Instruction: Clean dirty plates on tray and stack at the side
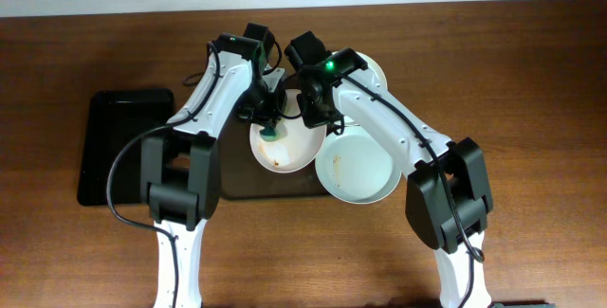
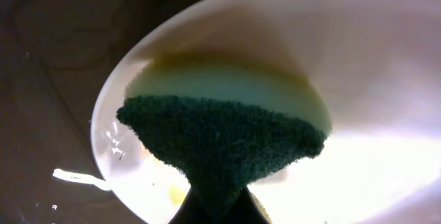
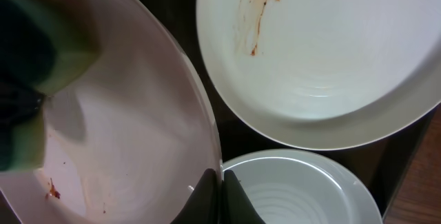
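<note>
Three white plates lie over the dark brown tray (image 1: 254, 187). My right gripper (image 1: 313, 111) is shut on the rim of the middle plate (image 1: 285, 149), which is tilted; the pinch shows in the right wrist view (image 3: 220, 186) on that plate (image 3: 138, 114), which has small red-brown specks. My left gripper (image 1: 269, 118) is shut on a green and yellow sponge (image 2: 220, 124) and presses it inside this plate (image 2: 365, 79). A second plate (image 1: 358, 168) (image 3: 331, 65) with brown smears lies to the right. A third plate (image 1: 368, 65) (image 3: 296, 189) lies behind, partly hidden by my right arm.
A smaller glossy black tray (image 1: 121, 147) sits on the wooden table (image 1: 531, 81) at the left. The sponge also shows at the left edge of the right wrist view (image 3: 34, 65). Both arms reach close together over the brown tray.
</note>
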You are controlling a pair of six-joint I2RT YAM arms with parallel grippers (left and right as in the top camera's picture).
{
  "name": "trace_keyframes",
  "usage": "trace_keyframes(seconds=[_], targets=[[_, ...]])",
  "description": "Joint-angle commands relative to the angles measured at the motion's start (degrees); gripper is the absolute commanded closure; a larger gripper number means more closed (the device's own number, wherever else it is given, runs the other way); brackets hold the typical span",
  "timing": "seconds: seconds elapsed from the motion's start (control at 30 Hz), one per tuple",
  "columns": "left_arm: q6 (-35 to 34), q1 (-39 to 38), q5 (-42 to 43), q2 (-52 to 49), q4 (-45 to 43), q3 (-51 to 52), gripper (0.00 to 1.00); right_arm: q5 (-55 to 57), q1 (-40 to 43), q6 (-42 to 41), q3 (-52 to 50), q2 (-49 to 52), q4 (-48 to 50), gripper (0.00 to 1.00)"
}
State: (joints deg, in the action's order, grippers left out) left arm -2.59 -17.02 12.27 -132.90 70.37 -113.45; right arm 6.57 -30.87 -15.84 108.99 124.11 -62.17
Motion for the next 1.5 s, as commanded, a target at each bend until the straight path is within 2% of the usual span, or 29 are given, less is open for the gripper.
trace_keyframes(seconds=[0.0, 0.1, 0.23, 0.47, 0.6, 0.77, 0.9, 1.07, 1.13, 1.3, 1.47], targets=[[0.66, 0.02, 1.46, -2.34, -1.90, 0.13, 0.99, -0.55, 0.15, 0.44, 1.73, -2.93, -0.04, 0.96], [-0.63, 0.02, 0.28, -3.13, -4.13, 0.13, 0.99, -0.55, 0.15, 0.44, 1.73, -3.56, -0.04, 0.96], [-4.61, 0.02, -8.22, -3.13, -4.90, 0.15, 0.99, -0.52, 0.15, 0.44, 1.73, -4.20, -0.02, 0.96], [-6.67, 0.02, -16.74, -3.13, -4.79, 0.15, 0.99, -0.55, 0.15, 0.39, 1.73, -4.28, -0.04, 0.96], [-7.08, 0.02, -18.14, -3.06, -4.59, -0.33, 0.99, -0.52, 0.15, 0.39, 1.73, -4.28, -0.09, 0.96], [-7.23, 0.04, -21.20, -3.06, -0.74, -5.27, 0.99, -0.52, 0.15, 0.39, 1.73, -4.28, -0.26, 0.96], [-7.23, 0.68, -24.37, -3.06, 5.70, -14.82, 0.99, -0.55, 0.15, 0.37, 1.73, -4.28, -0.44, 0.96], [-7.23, 3.87, -23.56, -3.06, 10.93, -24.55, 0.99, -1.31, 0.15, -1.14, 1.70, -4.24, -0.39, 0.96], [-7.23, 5.27, -21.64, -3.06, 11.61, -25.27, 0.99, -3.15, 0.15, -1.14, 1.70, -4.07, 0.17, 0.96], [-7.21, 8.72, -10.03, -3.10, 12.44, -25.24, 0.99, -5.35, 0.15, -3.30, 1.05, -3.43, 2.08, 0.96], [-7.21, 8.94, -7.08, -3.10, 12.37, -25.24, 0.99, -8.15, 0.09, -4.39, 1.01, -1.53, 2.62, 0.96]])
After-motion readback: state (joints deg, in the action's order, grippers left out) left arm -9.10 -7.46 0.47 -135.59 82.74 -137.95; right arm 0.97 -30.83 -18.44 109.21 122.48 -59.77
